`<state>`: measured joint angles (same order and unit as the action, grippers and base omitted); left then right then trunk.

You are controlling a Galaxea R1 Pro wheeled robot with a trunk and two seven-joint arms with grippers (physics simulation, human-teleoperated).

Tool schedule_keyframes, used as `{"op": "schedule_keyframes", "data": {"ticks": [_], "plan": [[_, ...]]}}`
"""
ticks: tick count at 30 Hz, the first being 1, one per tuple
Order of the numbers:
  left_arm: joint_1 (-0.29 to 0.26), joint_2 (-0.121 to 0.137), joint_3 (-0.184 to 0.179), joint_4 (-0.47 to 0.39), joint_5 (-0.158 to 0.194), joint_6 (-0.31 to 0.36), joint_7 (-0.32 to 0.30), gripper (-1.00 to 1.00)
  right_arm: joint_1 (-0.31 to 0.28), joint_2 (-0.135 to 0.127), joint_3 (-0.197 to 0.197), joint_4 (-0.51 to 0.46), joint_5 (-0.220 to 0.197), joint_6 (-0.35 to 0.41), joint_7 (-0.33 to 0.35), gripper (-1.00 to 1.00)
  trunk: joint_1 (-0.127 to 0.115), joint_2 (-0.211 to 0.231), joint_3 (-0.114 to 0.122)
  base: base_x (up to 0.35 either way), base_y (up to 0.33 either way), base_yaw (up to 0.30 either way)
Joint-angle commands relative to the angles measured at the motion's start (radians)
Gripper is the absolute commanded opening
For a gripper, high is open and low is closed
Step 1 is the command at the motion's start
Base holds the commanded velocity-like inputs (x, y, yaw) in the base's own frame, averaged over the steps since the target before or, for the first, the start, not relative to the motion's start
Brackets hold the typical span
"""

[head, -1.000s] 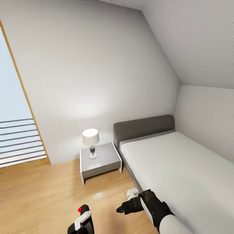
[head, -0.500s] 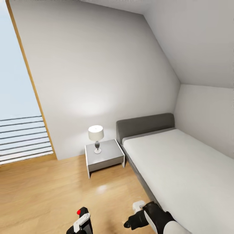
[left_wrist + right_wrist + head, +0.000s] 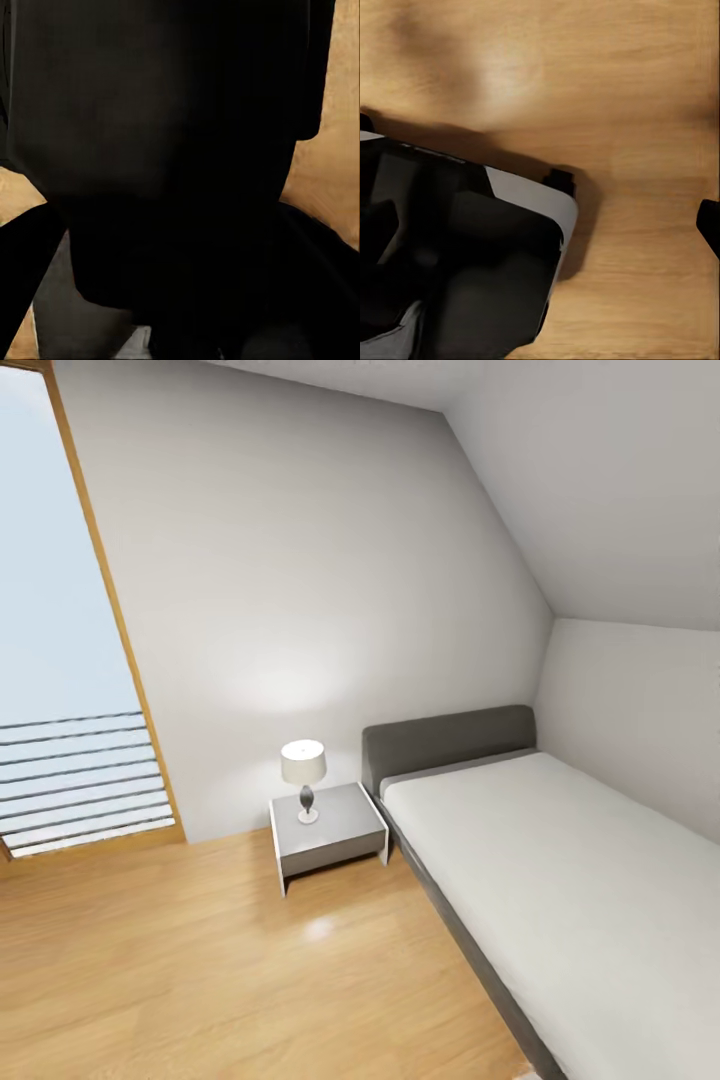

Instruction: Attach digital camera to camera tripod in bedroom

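Observation:
The bedroom lies ahead in the head view, with a grey upholstered bed (image 3: 560, 880) along the right wall and a light wood plank floor (image 3: 200, 960). In the left wrist view a black boxy mass, the digital camera (image 3: 165, 135), sits right against the lens, held in my left gripper. The right wrist view looks down at the plank floor, where one black fingertip (image 3: 710, 225) of my right gripper (image 3: 540, 176) shows at the frame's edge, spread wide with nothing between the fingers. The camera tripod is out of view.
A grey-and-white nightstand (image 3: 330, 838) with a small white lamp (image 3: 304, 775) stands beside the bed's headboard. A tall window with an oak frame (image 3: 110, 610) and horizontal rails is at the left. The ceiling slopes down over the bed. Part of my black-and-white body (image 3: 457, 255) shows over the floor.
The whole head view has shifted, so the camera moved: the nightstand and bed look farther off. Both arms and the red-spotted camera have slid out past the picture's bottom edge.

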<state>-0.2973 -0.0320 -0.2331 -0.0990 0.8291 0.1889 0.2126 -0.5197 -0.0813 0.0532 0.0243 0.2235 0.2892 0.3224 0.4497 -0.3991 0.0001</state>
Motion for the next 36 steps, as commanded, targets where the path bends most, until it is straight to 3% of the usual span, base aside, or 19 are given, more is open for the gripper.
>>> {"op": "schedule_keyframes", "data": {"ticks": [1, 6, 8, 11, 14, 21, 24, 36], "plan": [[0.000, 0.002, -0.012, 0.017, 0.008, 0.004, 0.006, -1.00, 0.017, -0.006, 0.003, 0.002, 0.003, -0.006, 0.000, 1.00, 0.000, -0.001, 0.000, -0.027, 0.008, 0.000], [0.013, 0.006, -0.013, 0.082, 0.009, 0.005, 0.003, -1.00, 0.133, -0.028, 0.003, 0.008, 0.001, -0.051, -0.053, 1.00, 0.000, -0.001, 0.000, -0.012, 0.004, 0.000], [0.024, 0.004, -0.013, 0.094, 0.009, -0.006, 0.002, -1.00, 0.229, -0.045, 0.001, 0.009, -0.001, -0.173, -0.088, 1.00, 0.000, -0.001, 0.000, -0.002, 0.001, 0.000], [0.028, 0.003, -0.014, 0.096, 0.006, -0.040, 0.002, -1.00, 0.287, -0.051, -0.002, 0.009, -0.014, -0.280, -0.106, 1.00, 0.000, -0.001, 0.000, 0.000, 0.000, 0.000], [0.036, 0.004, -0.014, 0.098, 0.005, -0.138, 0.002, -1.00, 0.352, -0.054, -0.015, 0.009, -0.106, -0.387, -0.147, 1.00, 0.000, -0.001, 0.000, 0.000, 0.000, 0.000], [0.065, 0.016, -0.013, 0.099, 0.009, -0.208, 0.002, -1.00, 0.382, -0.058, -0.019, 0.009, -0.203, -0.424, -0.166, 1.00, 0.000, -0.001, 0.000, 0.000, 0.000, 0.000], [0.073, 0.026, -0.012, 0.099, 0.015, -0.240, 0.003, -1.00, 0.392, -0.059, -0.021, 0.009, -0.222, -0.430, -0.169, 1.00, 0.000, -0.001, 0.000, 0.000, 0.000, 0.000], [0.076, 0.029, -0.011, 0.099, 0.018, -0.264, 0.014, -1.00, 0.406, -0.054, -0.021, 0.009, -0.228, -0.451, -0.171, 1.00, 0.000, -0.001, 0.000, 0.000, 0.000, 0.000]]}}
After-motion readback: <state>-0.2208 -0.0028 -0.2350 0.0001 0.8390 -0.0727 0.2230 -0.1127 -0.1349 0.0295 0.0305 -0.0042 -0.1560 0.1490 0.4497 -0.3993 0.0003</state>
